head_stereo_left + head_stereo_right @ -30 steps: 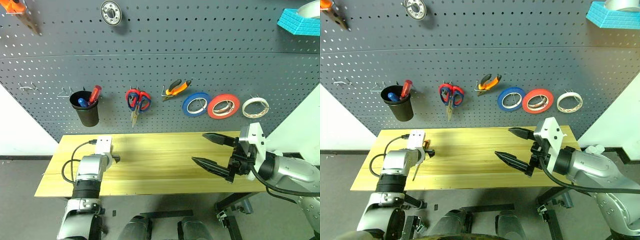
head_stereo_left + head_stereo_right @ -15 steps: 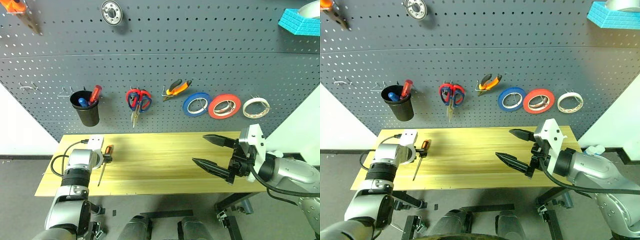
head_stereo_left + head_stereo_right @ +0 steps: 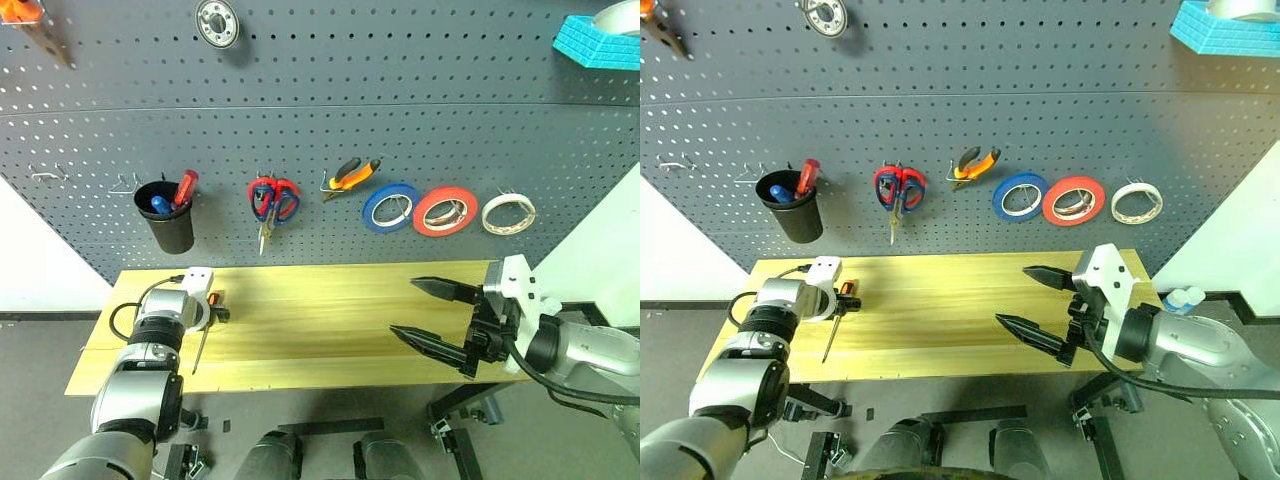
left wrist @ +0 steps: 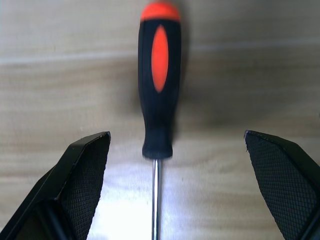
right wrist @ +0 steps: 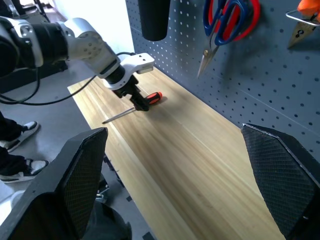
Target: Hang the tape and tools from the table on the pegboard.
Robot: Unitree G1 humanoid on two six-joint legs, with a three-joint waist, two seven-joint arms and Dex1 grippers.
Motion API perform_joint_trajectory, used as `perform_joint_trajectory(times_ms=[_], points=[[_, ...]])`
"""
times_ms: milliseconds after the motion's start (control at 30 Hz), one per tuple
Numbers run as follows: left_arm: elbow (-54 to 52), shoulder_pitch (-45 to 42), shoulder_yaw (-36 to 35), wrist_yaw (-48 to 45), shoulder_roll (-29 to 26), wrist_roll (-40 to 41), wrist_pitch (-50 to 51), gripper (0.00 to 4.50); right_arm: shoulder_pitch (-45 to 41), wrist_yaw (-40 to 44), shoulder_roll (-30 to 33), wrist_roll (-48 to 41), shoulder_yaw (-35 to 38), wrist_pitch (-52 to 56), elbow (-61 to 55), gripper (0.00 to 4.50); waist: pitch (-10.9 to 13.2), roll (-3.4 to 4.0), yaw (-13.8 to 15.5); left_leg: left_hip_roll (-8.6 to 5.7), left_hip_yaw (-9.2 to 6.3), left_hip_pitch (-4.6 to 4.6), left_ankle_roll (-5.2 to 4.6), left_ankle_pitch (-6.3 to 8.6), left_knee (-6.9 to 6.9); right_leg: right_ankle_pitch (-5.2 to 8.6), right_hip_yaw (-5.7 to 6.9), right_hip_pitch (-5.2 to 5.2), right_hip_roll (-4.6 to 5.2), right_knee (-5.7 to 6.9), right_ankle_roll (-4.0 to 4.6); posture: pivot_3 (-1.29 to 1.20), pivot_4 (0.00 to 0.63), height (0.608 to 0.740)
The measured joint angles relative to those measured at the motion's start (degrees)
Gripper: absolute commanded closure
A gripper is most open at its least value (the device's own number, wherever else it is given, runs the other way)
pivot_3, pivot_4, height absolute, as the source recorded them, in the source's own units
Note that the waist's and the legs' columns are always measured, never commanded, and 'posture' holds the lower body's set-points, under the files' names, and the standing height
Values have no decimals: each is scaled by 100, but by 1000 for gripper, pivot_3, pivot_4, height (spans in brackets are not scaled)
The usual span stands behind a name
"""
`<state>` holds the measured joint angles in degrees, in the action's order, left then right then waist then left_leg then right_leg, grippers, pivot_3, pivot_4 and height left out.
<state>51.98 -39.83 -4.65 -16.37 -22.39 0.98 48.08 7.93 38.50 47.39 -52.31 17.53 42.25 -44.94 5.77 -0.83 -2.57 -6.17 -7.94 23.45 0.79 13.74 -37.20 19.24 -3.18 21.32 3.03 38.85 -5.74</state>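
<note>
The left gripper (image 4: 172, 185) is spread wide astride the screwdriver (image 4: 159, 85) on the table (image 3: 330, 320), nothing gripped. The right gripper (image 3: 430, 315) is held wide open, empty, above the table.

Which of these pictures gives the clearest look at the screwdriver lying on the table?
The left wrist view: the screwdriver lies close up between the left gripper's open fingers, its black and orange handle and the start of its metal shaft plain. The right wrist view shows it whole but far off on the table. The two eye views show it small, partly behind the left gripper.
</note>
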Motion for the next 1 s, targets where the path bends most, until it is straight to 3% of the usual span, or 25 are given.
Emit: perform_joint_trajectory(times_ms=[400, 700, 967, 1000], points=[[457, -69, 43, 11, -18, 19, -232, 7, 230, -28, 269, -431, 425, 163, -122, 0, 122, -40, -139, 1, 0, 10, -1, 1, 6, 0, -2, 1, 5, -3, 0, -226, 175, 717], [-59, 168, -32, 9, -19, 131, -74, 7, 230, -30, 560, -933, 579, 363, -186, 0, 274, -3, -143, 2, 2, 11, -6, 3, 19, 1, -2, -1, 7, -23, 1, -237, 216, 717], [-723, 464, -129, 122, -13, 222, 261, 7, 224, -28, 665, -992, 578, 380, -185, 0, 336, 8, -151, 2, 6, 10, -15, 9, 25, 1, -3, -3, 9, -41, 0, -227, 210, 717], [-828, 520, -132, 142, -11, 225, 304, 184, 216, -28, 665, -991, 568, 380, -184, 0, 336, 8, -154, 2, 7, 10, -17, 9, 26, 1, -3, -4, 9, -43, 0, -223, 209, 717]])
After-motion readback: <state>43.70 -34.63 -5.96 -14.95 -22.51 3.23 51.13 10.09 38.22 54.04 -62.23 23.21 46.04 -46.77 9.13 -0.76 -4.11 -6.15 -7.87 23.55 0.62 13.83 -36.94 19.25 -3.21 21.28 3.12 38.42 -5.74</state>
